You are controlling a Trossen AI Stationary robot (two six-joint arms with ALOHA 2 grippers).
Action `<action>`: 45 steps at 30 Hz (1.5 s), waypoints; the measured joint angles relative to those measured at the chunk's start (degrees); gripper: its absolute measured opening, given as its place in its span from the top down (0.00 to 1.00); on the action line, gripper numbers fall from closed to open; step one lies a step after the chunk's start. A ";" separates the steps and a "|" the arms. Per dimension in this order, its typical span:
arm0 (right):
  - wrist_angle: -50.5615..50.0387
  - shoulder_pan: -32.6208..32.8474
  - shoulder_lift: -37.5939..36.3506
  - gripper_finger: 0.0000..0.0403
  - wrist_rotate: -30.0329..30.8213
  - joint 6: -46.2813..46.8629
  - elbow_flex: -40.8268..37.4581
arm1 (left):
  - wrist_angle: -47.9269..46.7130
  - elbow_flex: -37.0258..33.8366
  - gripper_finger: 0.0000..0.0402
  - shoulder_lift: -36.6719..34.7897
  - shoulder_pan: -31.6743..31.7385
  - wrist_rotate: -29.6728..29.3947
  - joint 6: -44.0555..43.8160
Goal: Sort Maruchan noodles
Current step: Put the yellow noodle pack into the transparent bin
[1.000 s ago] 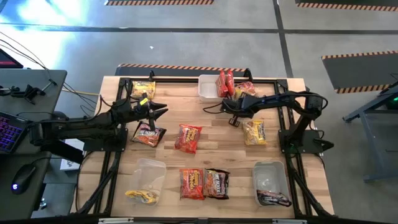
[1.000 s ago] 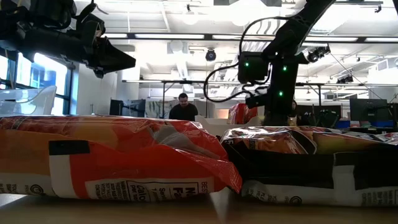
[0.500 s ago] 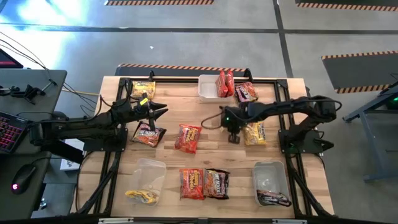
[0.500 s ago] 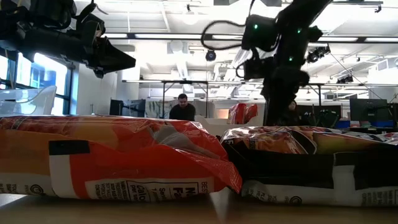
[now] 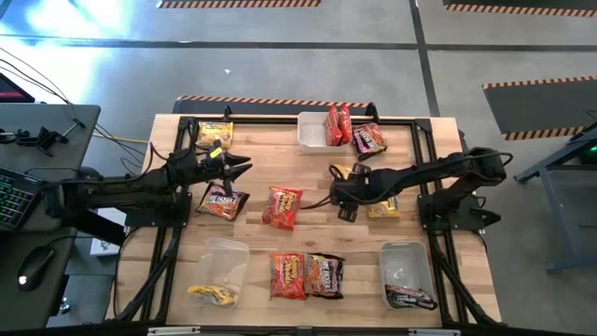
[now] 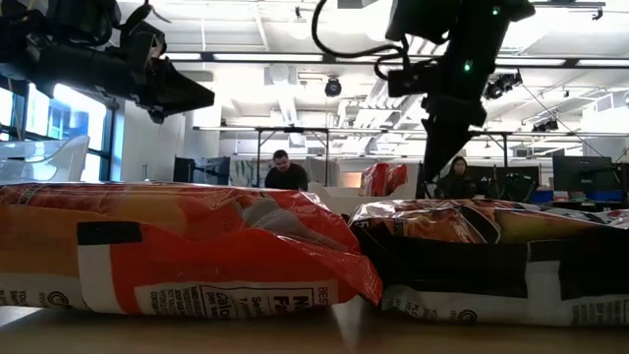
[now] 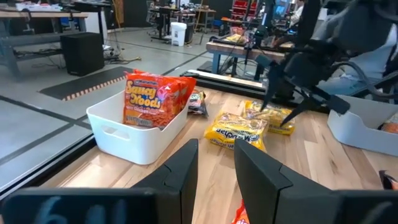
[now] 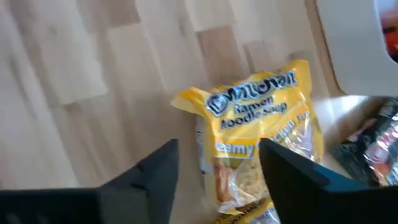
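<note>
Maruchan noodle packets lie flat about the table: a yellow one [image 5: 215, 133], a dark brown one [image 5: 222, 201], a red one [image 5: 282, 207], a red [image 5: 288, 275] and a dark one [image 5: 325, 275] near the front, and a dark one [image 5: 370, 138] at the far side. Red packets [image 5: 336, 124] stand in a white tub [image 5: 311, 133]. My right gripper [image 5: 343, 207] [image 8: 217, 180] hangs open, tilted down, above yellow packets [image 8: 261, 124] [image 7: 239, 130] and touches none. My left gripper [image 5: 240, 168] [image 7: 216, 174] stays level and open at the left, holding nothing.
A clear tub [image 5: 222, 252] at the front left holds a yellow packet [image 5: 213, 294]. A clear tub [image 5: 403, 259] at the front right holds a dark packet [image 5: 410, 298]. Black frame rails [image 5: 177, 233] run along both table sides. People sit in the room beyond.
My right gripper has swung away from the white tub toward the table's near edge and left, rising as it went, and now hangs over the yellow packets. The dark packet by the tub, hidden under the arm before, now shows.
</note>
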 joint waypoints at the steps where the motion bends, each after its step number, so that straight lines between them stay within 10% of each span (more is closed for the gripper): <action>1: -0.16 -0.01 0.57 0.45 0.49 0.32 -0.03 | 0.00 0.00 0.77 0.00 -0.36 0.02 0.06; 15: 1.26 -0.34 11.90 0.50 4.98 0.12 -0.36 | 2.71 -0.02 0.77 0.00 -3.89 0.00 2.62; 28: 4.05 -0.46 13.30 0.98 7.05 -4.11 0.89 | 3.06 -0.02 0.77 0.47 -4.16 -0.02 1.62; 45: 27.25 -0.58 -0.14 1.00 -21.38 -16.53 -2.29 | 1.11 13.15 0.56 24.10 -17.75 0.09 9.75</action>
